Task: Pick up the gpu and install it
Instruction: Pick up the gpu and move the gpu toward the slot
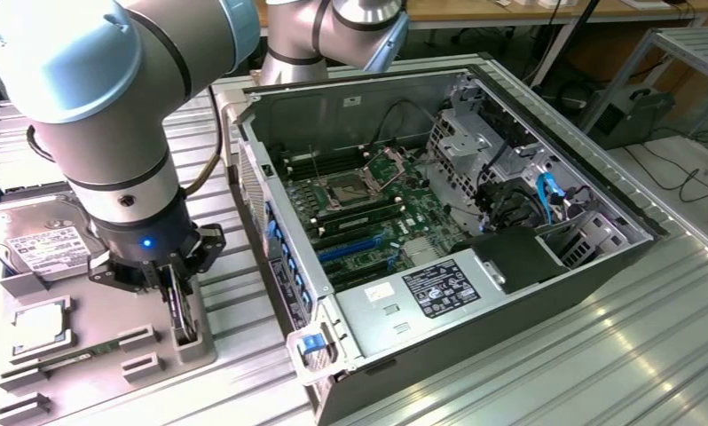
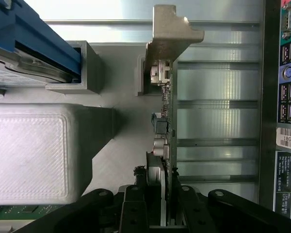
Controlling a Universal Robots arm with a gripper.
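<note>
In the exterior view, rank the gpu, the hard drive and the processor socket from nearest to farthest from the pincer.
1. gpu, right at the pincer, standing on edge.
2. hard drive, toward the exterior view's left.
3. processor socket, inside the case, near the exterior view's middle.

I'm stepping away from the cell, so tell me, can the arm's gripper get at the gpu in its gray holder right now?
Probably yes. The gripper is down right at the gpu, which stands on edge in the gray holder, and nothing lies between them; the computer case stands apart.
</note>
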